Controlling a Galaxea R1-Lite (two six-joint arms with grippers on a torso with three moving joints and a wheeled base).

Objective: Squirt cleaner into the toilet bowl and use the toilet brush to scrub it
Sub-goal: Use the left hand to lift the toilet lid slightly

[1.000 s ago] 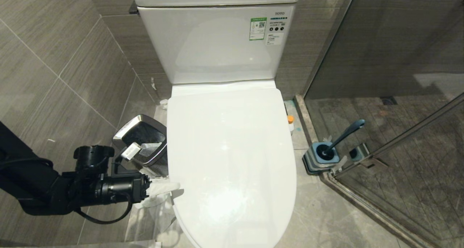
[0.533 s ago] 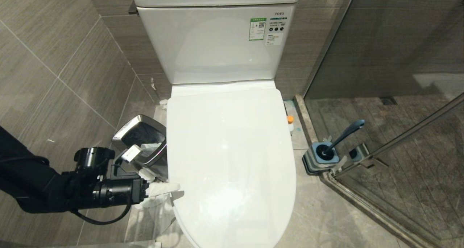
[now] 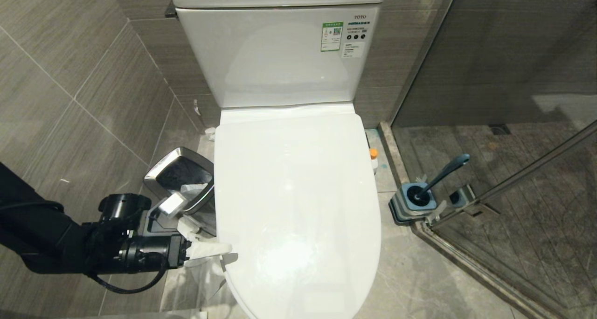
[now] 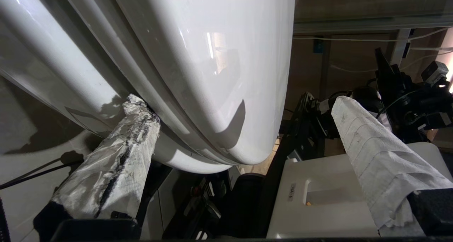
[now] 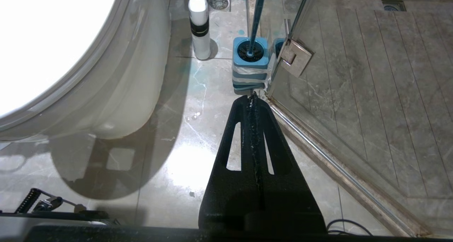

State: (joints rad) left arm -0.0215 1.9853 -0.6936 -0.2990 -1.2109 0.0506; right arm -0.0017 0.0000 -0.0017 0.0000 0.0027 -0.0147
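The toilet's white lid (image 3: 298, 193) is down, so the toilet bowl is hidden. My left gripper (image 3: 211, 252) is at the lid's front-left edge. It is open, and its fingers are wrapped in white paper. In the left wrist view the left gripper (image 4: 239, 102) straddles the rim. One wrapped finger (image 4: 136, 109) sits at the gap under the seat, the other finger (image 4: 357, 136) stands off the lid. The cleaner bottle (image 5: 199, 22), white with an orange cap, stands on the floor right of the toilet. The toilet brush (image 3: 445, 170) rests in its blue holder (image 5: 249, 56). My right gripper (image 5: 252, 97) is shut and empty, well above the floor.
A steel waste bin (image 3: 179, 176) with tissue in it stands tight against the toilet's left side, just behind my left arm. A glass shower door (image 3: 513, 179) and its floor rail close off the right. The tank (image 3: 280, 53) is at the back.
My left gripper has shifted a little and its wrist has turned at the lid's edge. The lid, bottle and brush have not moved.
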